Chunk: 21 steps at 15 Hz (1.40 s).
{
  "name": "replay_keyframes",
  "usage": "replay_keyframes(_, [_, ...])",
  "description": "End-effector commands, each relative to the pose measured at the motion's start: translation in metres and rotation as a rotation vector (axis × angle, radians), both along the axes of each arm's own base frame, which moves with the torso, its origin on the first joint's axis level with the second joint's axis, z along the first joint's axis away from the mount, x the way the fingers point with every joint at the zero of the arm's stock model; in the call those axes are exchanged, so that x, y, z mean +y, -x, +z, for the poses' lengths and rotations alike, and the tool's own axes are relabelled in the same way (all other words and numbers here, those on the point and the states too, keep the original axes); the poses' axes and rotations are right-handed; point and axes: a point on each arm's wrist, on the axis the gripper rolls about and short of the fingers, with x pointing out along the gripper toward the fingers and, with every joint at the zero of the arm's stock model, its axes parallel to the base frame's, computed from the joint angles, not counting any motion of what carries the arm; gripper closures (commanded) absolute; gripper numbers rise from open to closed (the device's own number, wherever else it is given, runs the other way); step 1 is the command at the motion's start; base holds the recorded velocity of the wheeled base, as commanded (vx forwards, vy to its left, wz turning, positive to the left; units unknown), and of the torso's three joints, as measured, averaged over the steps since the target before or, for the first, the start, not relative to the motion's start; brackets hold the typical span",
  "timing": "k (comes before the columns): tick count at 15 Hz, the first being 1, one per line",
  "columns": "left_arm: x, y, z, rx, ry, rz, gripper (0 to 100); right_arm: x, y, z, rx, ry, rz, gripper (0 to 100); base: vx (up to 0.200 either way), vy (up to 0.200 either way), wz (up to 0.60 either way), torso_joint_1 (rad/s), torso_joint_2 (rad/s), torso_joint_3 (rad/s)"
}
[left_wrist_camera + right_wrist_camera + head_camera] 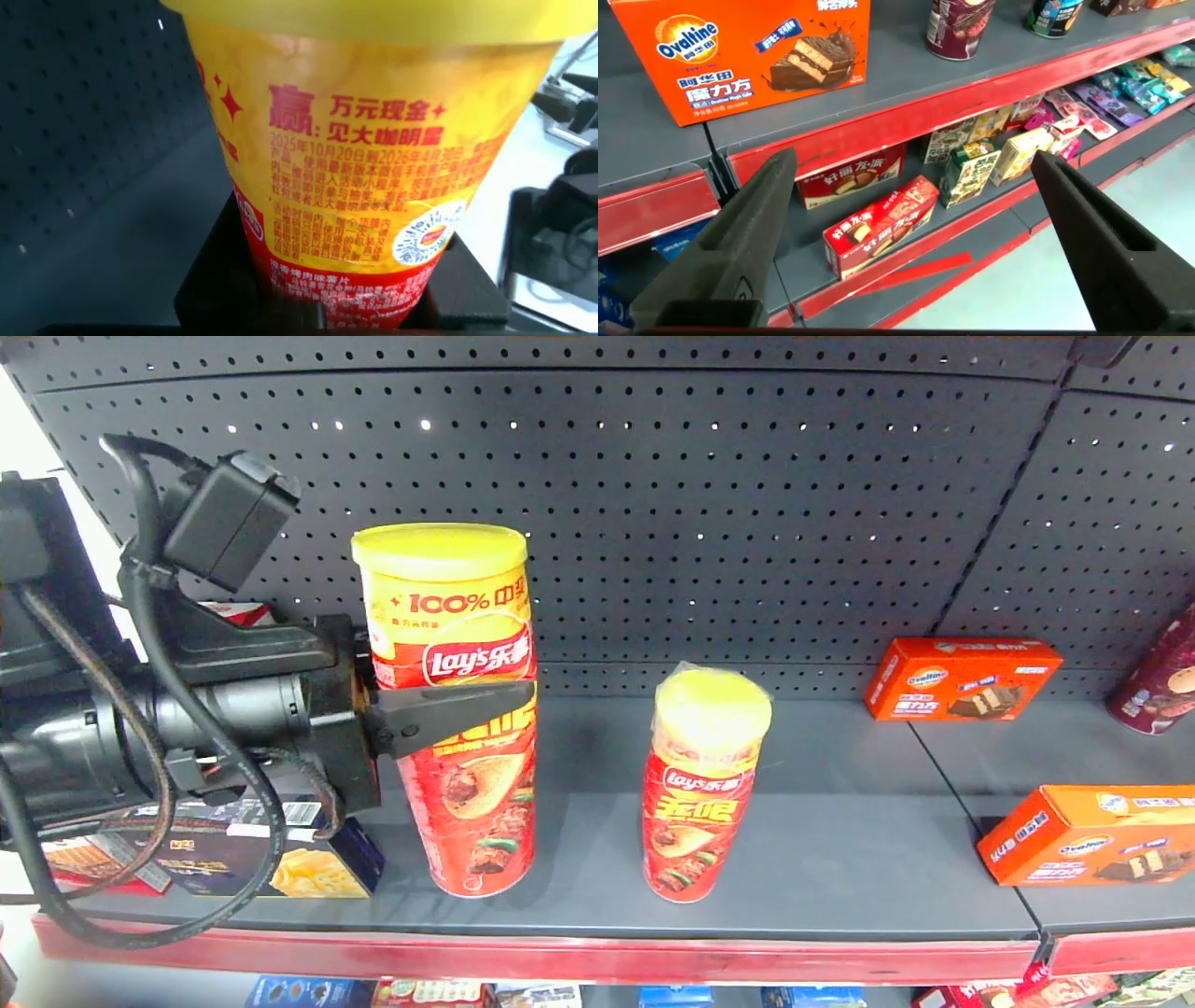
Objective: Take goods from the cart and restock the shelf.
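One can (450,607) seemingly within left gripper (490,683)

Glossy chip can (462,709), matt metal shelf (840,859)

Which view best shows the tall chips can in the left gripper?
Head view: the tall chips can shows whole, lid to base, left gripper around its middle. Left wrist view gives a close label patch; right wrist view faces an orange box.

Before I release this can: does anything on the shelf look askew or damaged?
Only one thing: the smaller chip can, standing beside the tall can in the left gripper, has crinkled clear film puffing out around its lid.
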Motion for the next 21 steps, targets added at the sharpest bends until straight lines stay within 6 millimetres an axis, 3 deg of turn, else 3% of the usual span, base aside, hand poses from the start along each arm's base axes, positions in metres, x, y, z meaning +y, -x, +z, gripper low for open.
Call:
replay_keyframes(1, [-0.008,-0.017,0.002,0.003,-0.007,0.018,100,0.0,0.0,0.0,0.003,-0.002,0.002,0,0.0,0.0,0.0,0.0,0.0,0.0])
replay_keyframes(7, [-0.015,-0.051,-0.018,0.001,-0.031,0.054,100,0.0,0.0,0.0,0.003,-0.002,0.0,0,0.0,0.0,0.0,0.0,0.0,0.0])
replay_keyframes(9, [-0.014,-0.066,-0.027,-0.052,-0.039,0.064,100,0.0,0.0,0.0,0.003,-0.002,0.0,0,0.0,0.0,0.0,0.0,0.0,0.0])
replay_keyframes(11, [-0.014,-0.094,-0.032,-0.079,-0.027,0.097,100,0.0,0.0,0.0,0.003,-0.002,0.002,0,0.0,0.0,0.0,0.0,0.0,0.0])
replay_keyframes(12, [-0.014,-0.094,-0.032,-0.079,-0.027,0.097,100,0.0,0.0,0.0,0.003,-0.002,0.002,0,0.0,0.0,0.0,0.0,0.0,0.0])
replay_keyframes(13, [-0.026,-0.117,-0.024,-0.117,-0.011,0.094,100,0.0,0.0,0.0,0.003,-0.002,0.0,0,0.0,0.0,0.0,0.0,0.0,0.0])
replay_keyframes(15, [-0.036,-0.141,-0.022,-0.15,0.004,0.09,100,0.0,0.0,0.0,0.003,-0.002,0.0,0,0.0,0.0,0.0,0.0,0.0,0.0])
replay_keyframes(20, [-0.062,-0.156,-0.036,-0.131,0.009,0.038,100,0.0,0.0,0.0,0.003,-0.002,0.0,0,0.0,0.0,0.0,0.0,0.0,0.0])
replay_keyframes(21, [-0.068,-0.161,-0.046,-0.111,0.001,0.029,100,0.0,0.0,0.0,0.003,-0.002,0.0,0,0.0,0.0,0.0,0.0,0.0,0.0])
